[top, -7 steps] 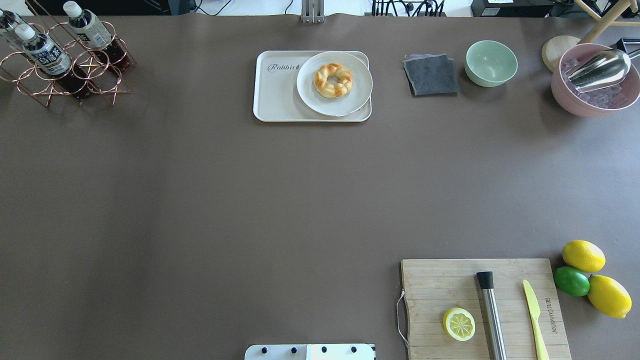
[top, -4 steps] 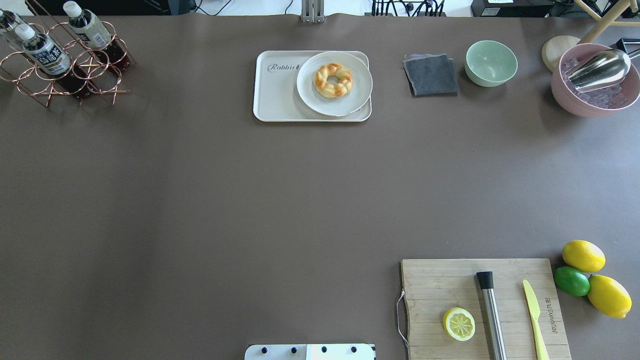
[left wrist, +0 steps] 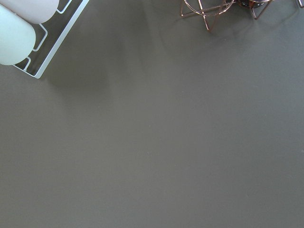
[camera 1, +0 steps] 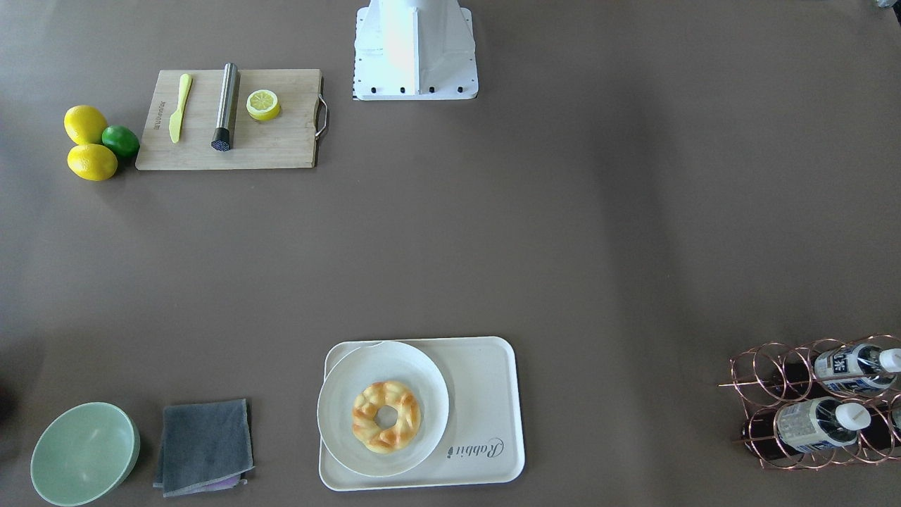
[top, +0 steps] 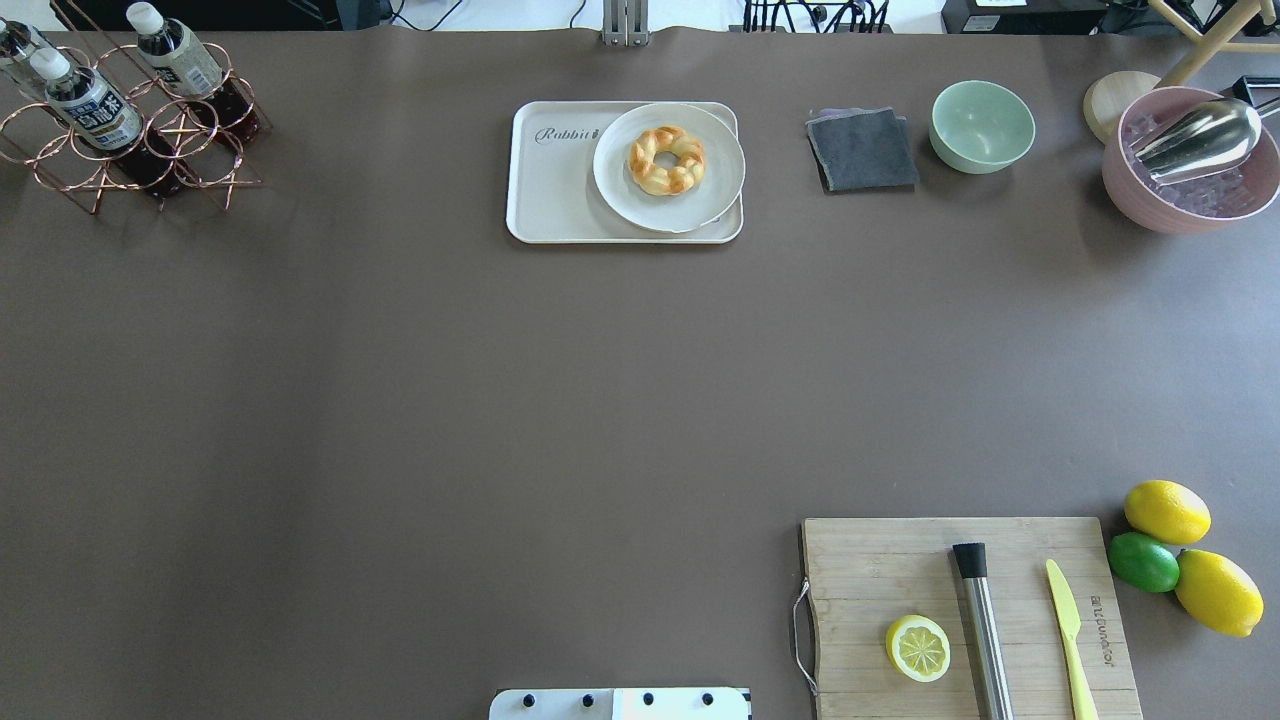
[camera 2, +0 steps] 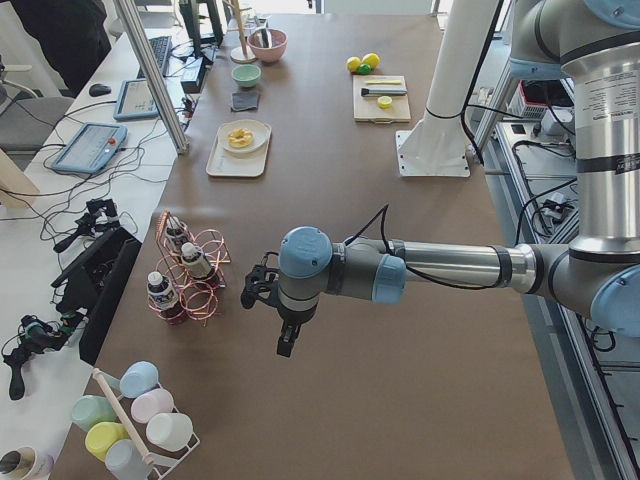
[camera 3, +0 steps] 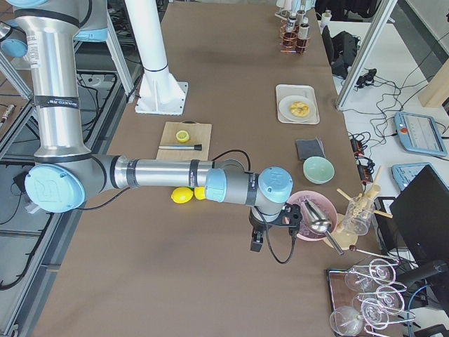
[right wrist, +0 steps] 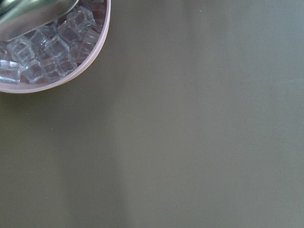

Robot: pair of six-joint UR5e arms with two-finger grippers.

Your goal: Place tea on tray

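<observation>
Three tea bottles stand in a copper wire rack (top: pixel 150 150) at the table's far left corner; the nearest tea (top: pixel 92 103) has a white cap and a blue-lettered label, and it also shows in the front view (camera 1: pixel 816 424). The cream tray (top: pixel 553 190) marked "Rabbit" sits at the far middle, its left part bare, and it also shows in the front view (camera 1: pixel 486 394). My left gripper (camera 2: pixel 284 342) hangs over the table beside the rack; I cannot tell if it is open. My right gripper (camera 3: pixel 255 242) hangs near the pink bowl; I cannot tell its state.
A white plate (top: pixel 640 210) with ring bread (top: pixel 666 159) fills the tray's right part. Grey cloth (top: pixel 862 150), green bowl (top: pixel 982 126) and pink ice bowl (top: pixel 1190 215) with scoop stand far right. Cutting board (top: pixel 870 580), lemons and lime (top: pixel 1143 562) near right.
</observation>
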